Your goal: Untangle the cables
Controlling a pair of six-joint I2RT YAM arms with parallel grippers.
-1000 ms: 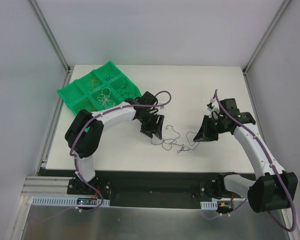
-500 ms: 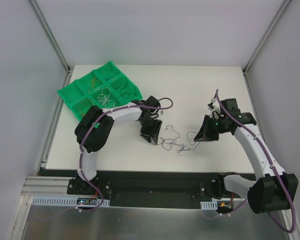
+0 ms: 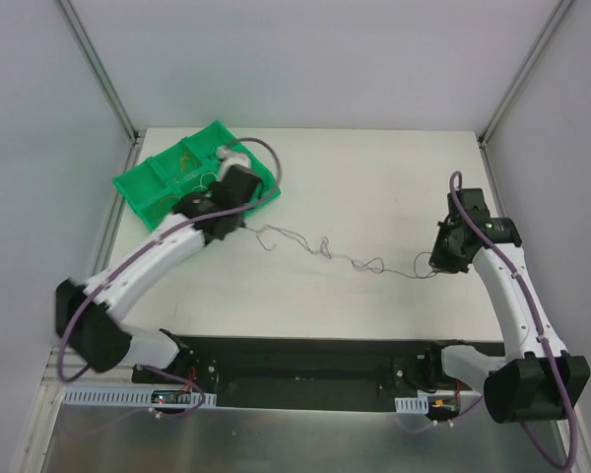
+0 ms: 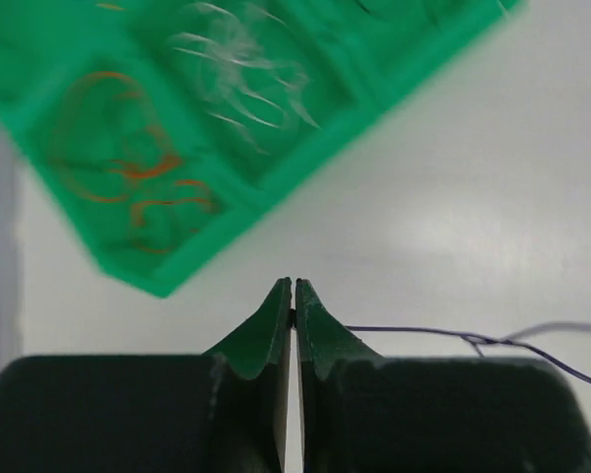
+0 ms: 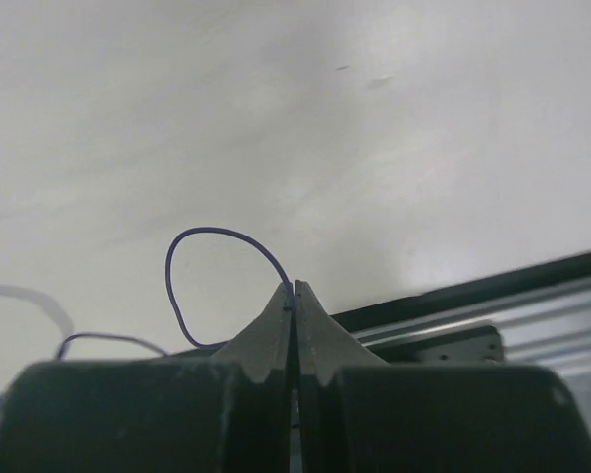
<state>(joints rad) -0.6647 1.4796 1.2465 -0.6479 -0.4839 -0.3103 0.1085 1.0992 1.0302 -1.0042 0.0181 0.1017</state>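
Your left claw (image 4: 294,299) and right claw (image 5: 295,299) each pinch the cables (image 3: 324,245): hair-thin, kinked dark strands, knotted mid-span, strung over the smooth white table (image 3: 374,168).

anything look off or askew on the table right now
The green tray sits askew at the far left of the table, turned against its edges, one corner seemingly past the left edge. The thin dark wire, pinched by the left fingers and right fingers, has kinks mid-span.
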